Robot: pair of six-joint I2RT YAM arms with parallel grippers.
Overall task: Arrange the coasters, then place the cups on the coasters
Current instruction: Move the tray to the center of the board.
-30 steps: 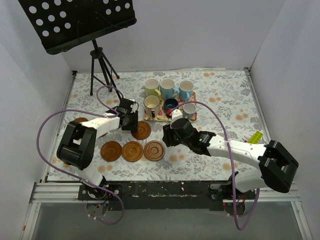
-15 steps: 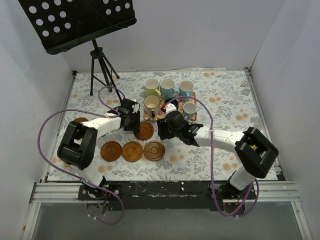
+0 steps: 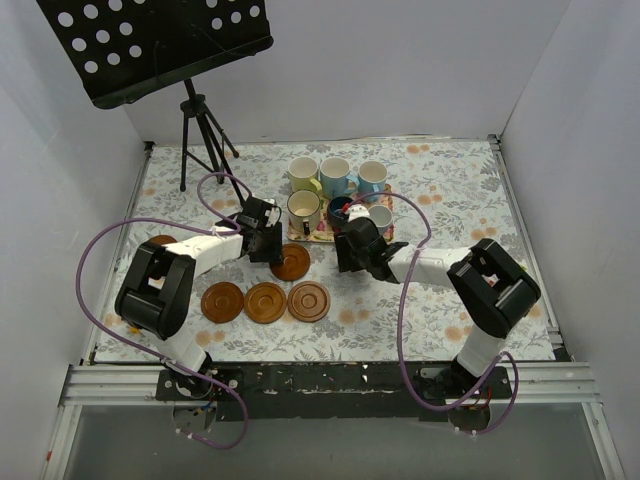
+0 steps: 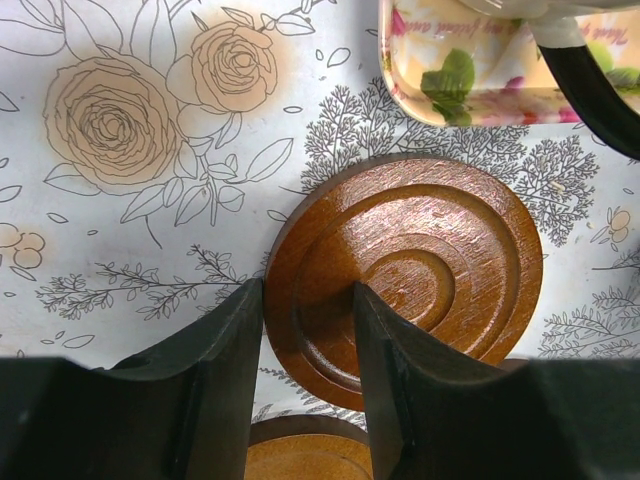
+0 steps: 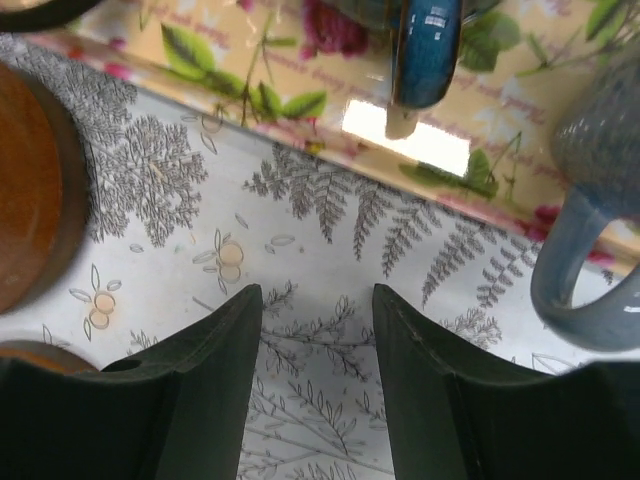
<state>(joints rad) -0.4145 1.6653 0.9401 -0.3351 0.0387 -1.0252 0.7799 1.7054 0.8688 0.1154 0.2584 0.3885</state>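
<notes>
Three coasters [image 3: 222, 301] [image 3: 265, 302] [image 3: 309, 301] lie in a row near the front. My left gripper [image 3: 268, 245] [image 4: 305, 295] is shut on the rim of a fourth coaster [image 3: 291, 262] [image 4: 420, 270], one finger outside its edge and one on its grooved top. Another coaster [image 3: 163, 241] peeks out behind the left arm. Several cups stand on the floral tray [image 3: 318, 234]: yellow-green [image 3: 303, 172], two light blue [image 3: 335, 177] [image 3: 372, 177], cream [image 3: 303, 210], dark blue [image 3: 341, 208] [image 5: 425, 45] and grey-blue [image 3: 380, 217] [image 5: 600, 180]. My right gripper [image 3: 352, 250] [image 5: 318, 295] is open over the cloth, just in front of the tray.
A black music stand [image 3: 150, 45] on a tripod [image 3: 200, 130] stands at the back left. White walls close in the flowered tablecloth [image 3: 450, 200] on three sides. The tray's near edge [image 5: 300, 110] runs right ahead of the right fingers.
The right arm has swung back and right, from beside the row of coasters to the tray's front edge. The left gripper has shifted its coaster slightly to the right.
</notes>
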